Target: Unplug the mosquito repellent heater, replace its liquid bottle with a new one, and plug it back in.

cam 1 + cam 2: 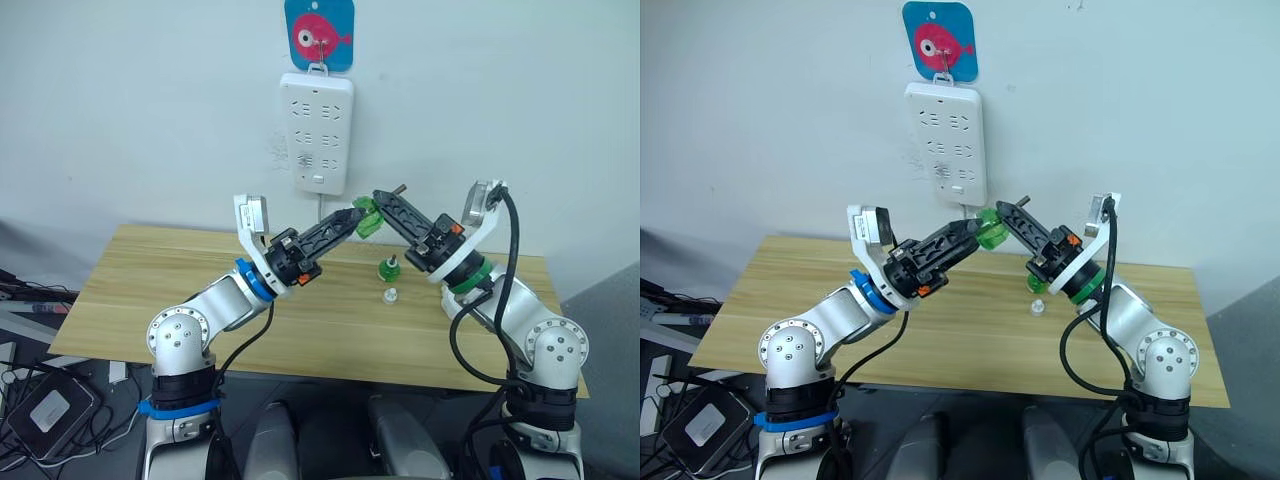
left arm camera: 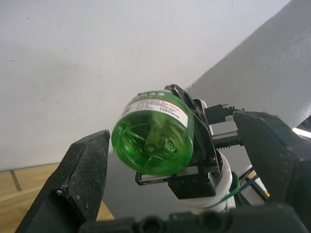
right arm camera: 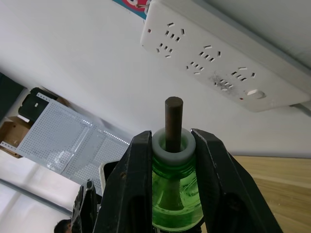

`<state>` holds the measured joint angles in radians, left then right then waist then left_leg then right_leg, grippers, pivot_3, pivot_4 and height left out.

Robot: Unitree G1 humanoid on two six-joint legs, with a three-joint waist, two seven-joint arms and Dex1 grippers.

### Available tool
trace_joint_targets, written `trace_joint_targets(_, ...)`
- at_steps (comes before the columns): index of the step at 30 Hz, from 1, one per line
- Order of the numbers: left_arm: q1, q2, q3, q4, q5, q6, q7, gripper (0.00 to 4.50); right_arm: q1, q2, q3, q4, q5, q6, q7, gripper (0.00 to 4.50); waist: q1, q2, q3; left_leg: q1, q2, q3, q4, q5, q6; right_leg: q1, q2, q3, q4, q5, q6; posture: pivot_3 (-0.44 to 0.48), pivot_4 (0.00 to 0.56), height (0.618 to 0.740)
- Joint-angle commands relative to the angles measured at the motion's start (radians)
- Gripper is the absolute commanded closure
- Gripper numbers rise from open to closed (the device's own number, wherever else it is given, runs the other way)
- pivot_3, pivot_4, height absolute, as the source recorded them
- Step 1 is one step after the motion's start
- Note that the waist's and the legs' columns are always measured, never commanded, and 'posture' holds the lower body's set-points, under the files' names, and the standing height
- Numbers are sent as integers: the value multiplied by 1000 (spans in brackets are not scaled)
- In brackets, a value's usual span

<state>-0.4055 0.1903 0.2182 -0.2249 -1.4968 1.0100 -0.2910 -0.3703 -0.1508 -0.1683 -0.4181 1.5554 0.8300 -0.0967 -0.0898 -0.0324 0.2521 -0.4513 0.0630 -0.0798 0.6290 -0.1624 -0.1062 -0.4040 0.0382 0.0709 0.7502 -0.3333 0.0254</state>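
**Green bottle held between two pincers above the counter**

The right pincer (image 3: 167, 179) is clamped on the neck of a green liquid bottle (image 2: 153, 138), its two black fingers (image 3: 126, 189) pressed against either side just below the white collar, with a dark wick rod (image 3: 173, 121) standing up out of the collar. The bottle is held in the air over the back of the wooden counter (image 1: 150, 290), just below the white power strip (image 1: 316, 130) that hangs on the wall under a blue fish-picture hook (image 1: 320, 32).

The left pincer (image 2: 175, 160) is spread, one finger on each side of the bottle's round base; I cannot tell whether either finger touches it.

On the counter, near the right arm, stand a second small green bottle (image 1: 387, 267) and a little clear cap (image 1: 390, 295) just in front of it, both apart from either pincer.
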Motion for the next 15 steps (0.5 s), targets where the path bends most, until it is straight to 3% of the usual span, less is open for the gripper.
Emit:
trace_joint_targets(1,-10,-2,-17,-24,-47,-14,-1,897,-5,-13,11,-49,35,-32,-4,3666,0,0,0,0,0,0,0,0,0,0,0,0,0,0,0,-137,182,704)
trace_joint_targets(6,-11,-4,-33,-18,-47,-32,2,2215,-8,-37,32,-52,39,-46,4,3666,0,0,0,0,0,0,0,0,0,0,0,0,0,0,0,-141,183,704)
trace_joint_targets(15,-2,10,-55,-21,-57,-35,-18,2218,4,-68,65,-64,54,-73,8,3666,0,0,0,0,0,0,0,0,0,0,0,0,0,0,0,-144,185,704)
